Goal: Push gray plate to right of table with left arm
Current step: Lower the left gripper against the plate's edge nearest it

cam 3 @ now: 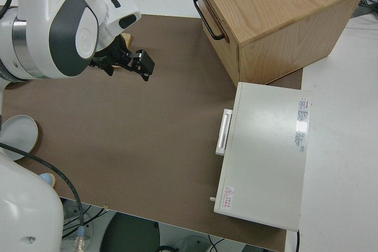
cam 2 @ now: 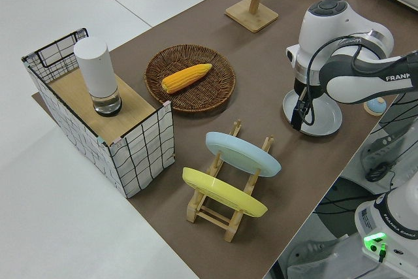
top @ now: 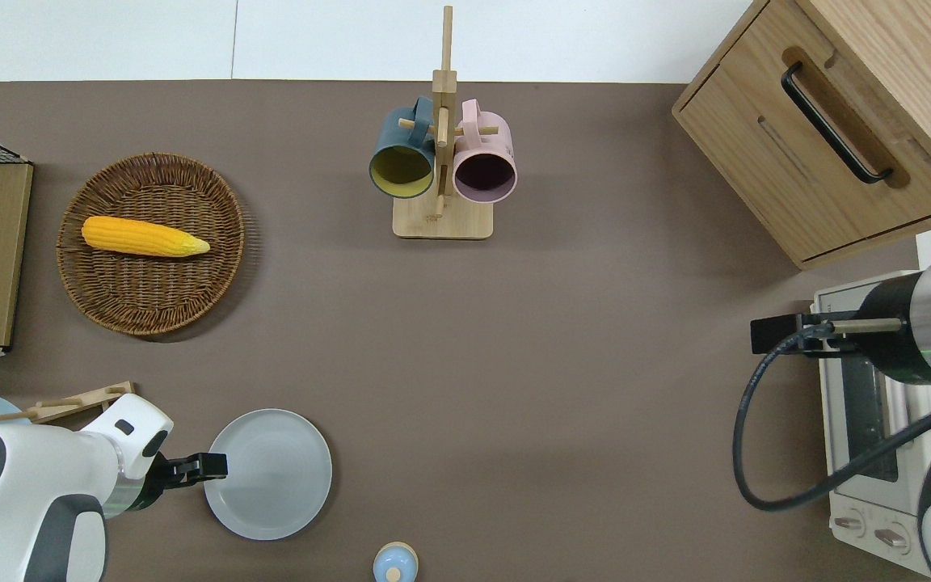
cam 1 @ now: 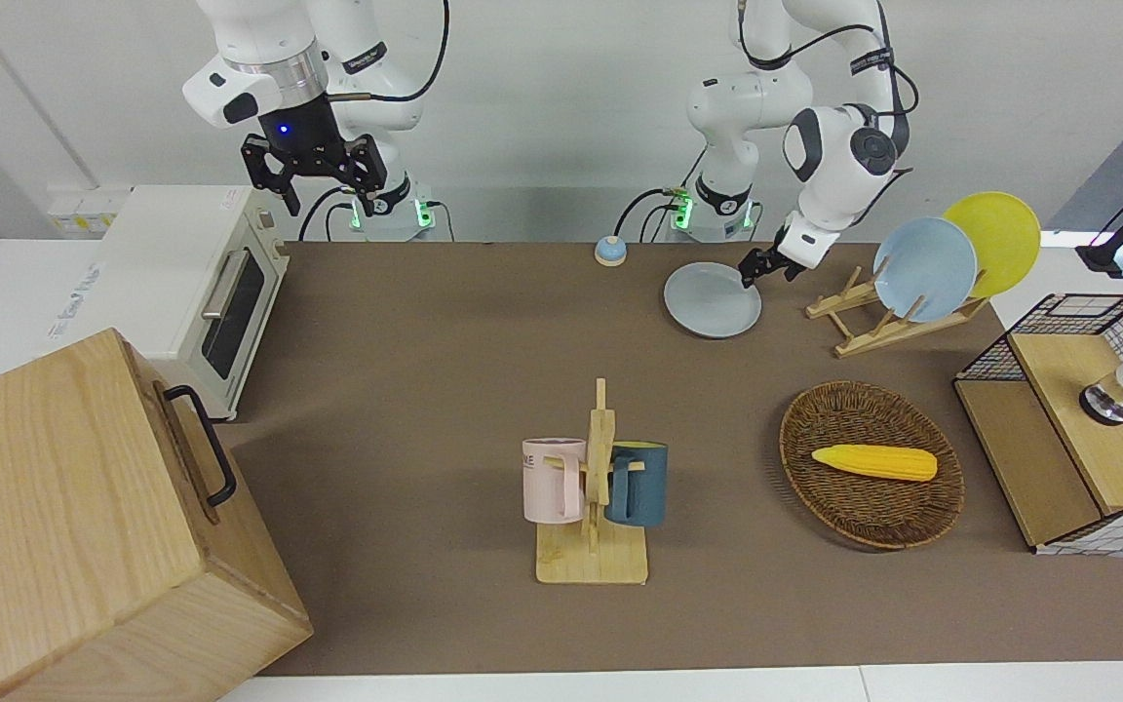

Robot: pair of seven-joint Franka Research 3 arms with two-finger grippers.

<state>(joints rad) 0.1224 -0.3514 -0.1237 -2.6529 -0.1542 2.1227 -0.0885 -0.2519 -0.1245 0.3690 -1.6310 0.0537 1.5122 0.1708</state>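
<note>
On the table (cam 1: 425, 409), near the robots, the gray plate (top: 269, 474) lay flat. The left gripper (top: 211, 466) touched its rim; whether its fingers were open, I cannot tell. The right arm was parked.

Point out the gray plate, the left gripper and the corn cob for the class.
gray plate (top: 271, 477): overhead view, on the plate's flat middle.
left gripper (top: 219, 466): overhead view, at the fingertips by the plate's rim.
corn cob (cam 1: 875, 462): front view, on the cob's middle, in the wicker basket (cam 1: 834, 414).
</note>
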